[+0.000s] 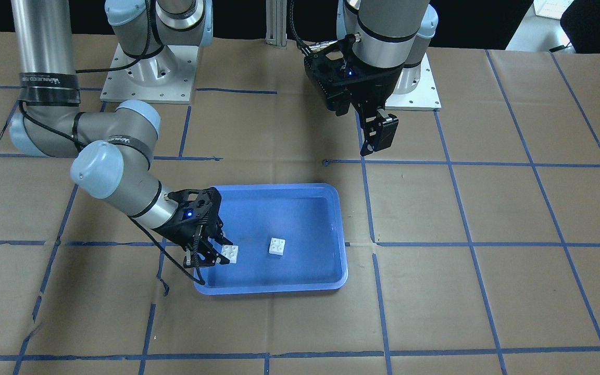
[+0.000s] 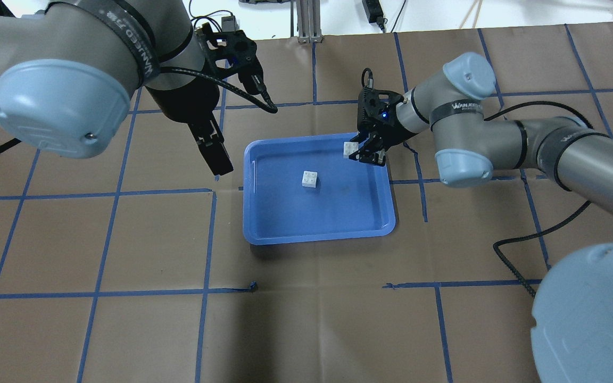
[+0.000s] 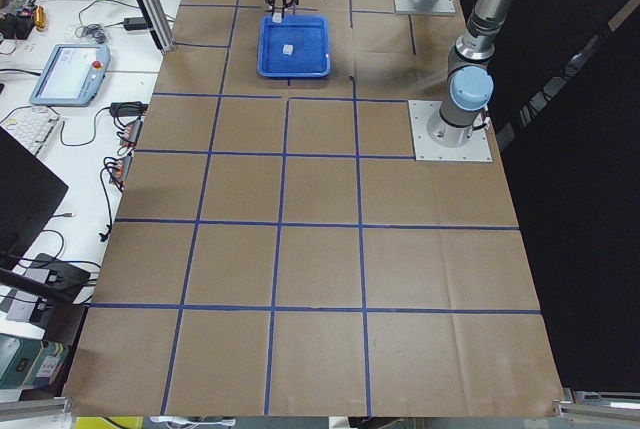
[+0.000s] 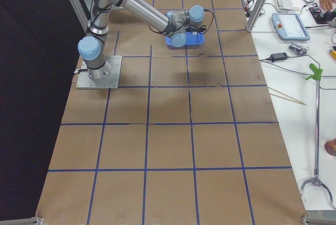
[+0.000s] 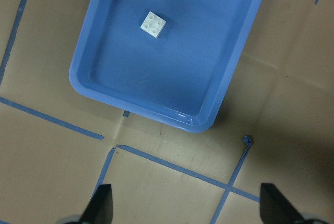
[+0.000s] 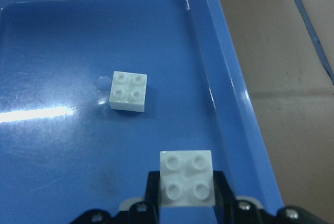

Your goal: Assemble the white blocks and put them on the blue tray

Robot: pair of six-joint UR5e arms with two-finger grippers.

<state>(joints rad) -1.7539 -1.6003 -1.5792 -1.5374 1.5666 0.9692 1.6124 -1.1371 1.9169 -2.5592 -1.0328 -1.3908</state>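
Brown paper with a grid of blue tape lines [image 3: 283,199] covers the tabletop [image 3: 320,259], flanked by a cluttered white bench [image 3: 95,44] on one side and darkness opposite.

The right arm [image 1: 97,130] and left arm [image 1: 388,21] are silver-grey metal tubes joined by rounded pale-blue plastic joint caps [image 1: 97,169]. Black bands with white lettering [image 1: 50,80] ring the tubes far behind the jaws. Thin black cables [image 2: 232,89] trail alongside. The right gripper [image 1: 224,252] and left gripper [image 1: 377,145] are black, each with a small blue light [image 1: 189,212] just behind its jaws.
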